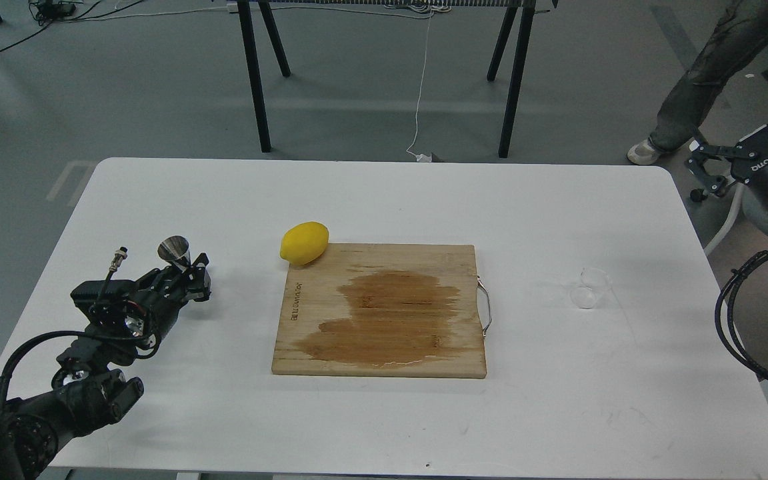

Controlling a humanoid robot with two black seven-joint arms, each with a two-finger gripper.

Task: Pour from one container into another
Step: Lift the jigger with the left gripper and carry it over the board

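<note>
**Jigger in hand, cup not yet taken**

Our left claw grips the jigger near the worktop's left edge. The glass cup sits by the right edge; our right claw, spread wide off-worktop, must fetch it.

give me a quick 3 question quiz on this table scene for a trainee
1. True or false: the glass cup stands on the cutting board.
2. Which gripper is at the jigger: A) left gripper B) right gripper?
3. Fill in: the lemon lies at the board's far ____ corner.

Key:
1. False; it stands on the white table, right of the board.
2. A; the right gripper is open, off the table's right edge.
3. Left.
</note>
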